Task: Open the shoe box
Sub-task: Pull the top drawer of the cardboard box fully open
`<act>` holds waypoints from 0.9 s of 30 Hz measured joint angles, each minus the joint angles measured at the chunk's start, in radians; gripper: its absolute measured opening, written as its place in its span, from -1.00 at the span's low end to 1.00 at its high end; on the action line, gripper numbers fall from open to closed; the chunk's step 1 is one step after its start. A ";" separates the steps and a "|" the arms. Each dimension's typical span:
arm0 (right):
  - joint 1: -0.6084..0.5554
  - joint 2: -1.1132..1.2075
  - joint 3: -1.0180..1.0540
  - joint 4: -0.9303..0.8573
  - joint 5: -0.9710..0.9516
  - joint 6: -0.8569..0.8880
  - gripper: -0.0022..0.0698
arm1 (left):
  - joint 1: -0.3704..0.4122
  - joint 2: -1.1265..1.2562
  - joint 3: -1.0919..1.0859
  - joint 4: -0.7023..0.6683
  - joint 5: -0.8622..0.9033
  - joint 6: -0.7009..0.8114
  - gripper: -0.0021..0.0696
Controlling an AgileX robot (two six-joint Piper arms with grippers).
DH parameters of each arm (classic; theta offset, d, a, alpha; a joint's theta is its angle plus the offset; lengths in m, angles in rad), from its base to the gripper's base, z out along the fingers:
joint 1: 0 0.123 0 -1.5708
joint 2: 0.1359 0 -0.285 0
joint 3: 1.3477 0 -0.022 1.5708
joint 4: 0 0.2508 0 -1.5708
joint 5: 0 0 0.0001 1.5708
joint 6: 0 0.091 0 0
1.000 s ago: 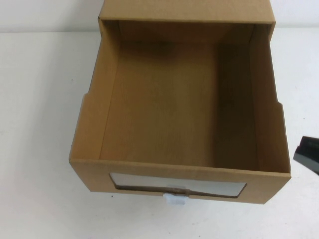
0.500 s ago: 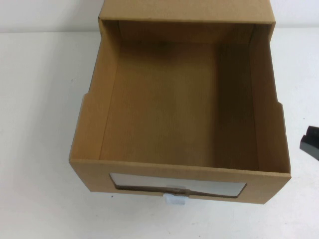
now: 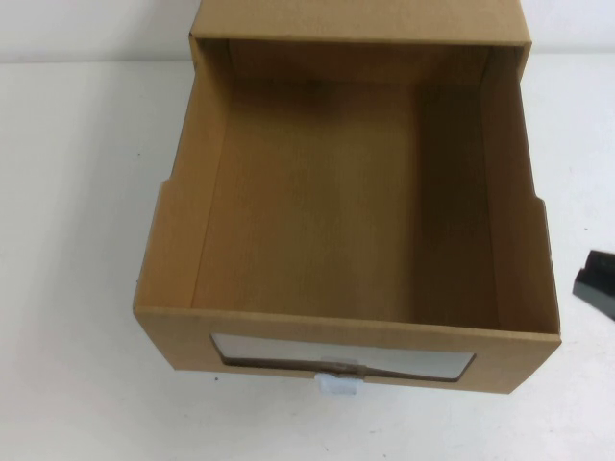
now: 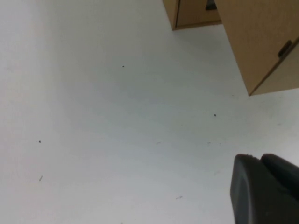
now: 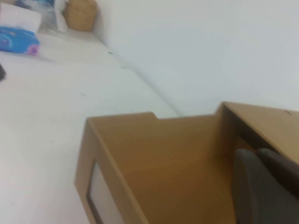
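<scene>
Your shoe box [image 3: 173, 336] sits in the middle of the counter [image 3: 77, 192], already open. Its drawer [image 3: 183, 221] is slid most of the way out of the sleeve [image 3: 360, 19] toward the robot, and inside you see only its bare cardboard floor. The whole box is plain brown corrugated card, matte and square-cornered, and the drawer's side walls step down to a lower height partway along. The front wall has a long rectangular window [image 3: 288, 351] of pale film, and a small translucent pull tab [image 3: 338, 382] hangs from the middle of its lower edge.

Compared with a second ago, the box lies just as it did. Only the right tool [image 3: 594, 281] differs: it shows less and sits closer to the picture's right edge. It is beside the box's right wall, near the front corner and apart from the card, with its dark fingers closed and holding nothing.

The left tool [image 4: 259, 161] is outside the high view. Its own camera shows it over bare white counter, apart from the box's corner, fingers pressed together and empty.
</scene>
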 joint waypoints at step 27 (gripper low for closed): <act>-0.118 -0.032 0.218 0.000 0.135 0.259 -0.99 | 0.060 -0.044 0.000 0.003 0.004 -0.005 -0.94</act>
